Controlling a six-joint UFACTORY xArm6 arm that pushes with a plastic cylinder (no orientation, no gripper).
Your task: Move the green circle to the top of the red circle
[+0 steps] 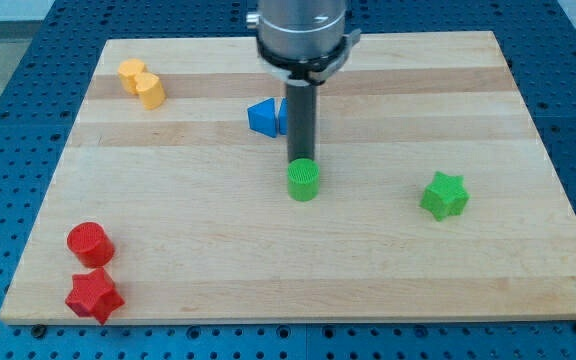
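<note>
Camera view: the green circle (303,181) sits near the middle of the board (388,270), well apart from every edge, with bare wood running from it toward the view's lower left. There the red circle (90,243) stands close to the left edge, touching the red star (94,295) just below it. The green star (444,195) lies to the right; the blue block (266,118) and yellow block (142,83) lie toward the top. My rod hangs upright, a bare tool with nothing to clamp; my tip (301,161) meets the green circle's far side.

Clear board between green circle (303,181), red circle (90,243)
</note>
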